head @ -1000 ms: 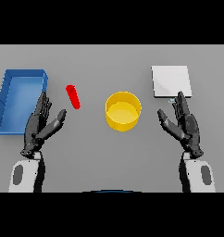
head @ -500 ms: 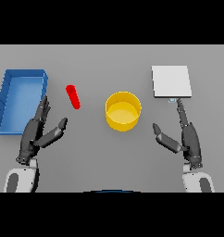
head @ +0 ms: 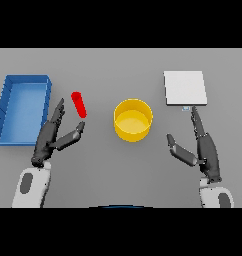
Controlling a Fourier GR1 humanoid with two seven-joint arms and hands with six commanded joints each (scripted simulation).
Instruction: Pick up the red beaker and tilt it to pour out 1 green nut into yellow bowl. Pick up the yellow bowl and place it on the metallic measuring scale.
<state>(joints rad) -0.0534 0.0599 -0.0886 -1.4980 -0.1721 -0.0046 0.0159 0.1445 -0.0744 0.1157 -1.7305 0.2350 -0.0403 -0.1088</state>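
A lab-like bench: grey table [head: 121,65] with red beaker [head: 79,104] and metallic measuring scale [head: 185,88]

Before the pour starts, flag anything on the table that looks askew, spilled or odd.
Nothing stands out. The red beaker is between the blue bin and the yellow bowl; nothing is spilled, and the metallic measuring scale lies flat.

Even, bright light; faint soft shadows; no glare.
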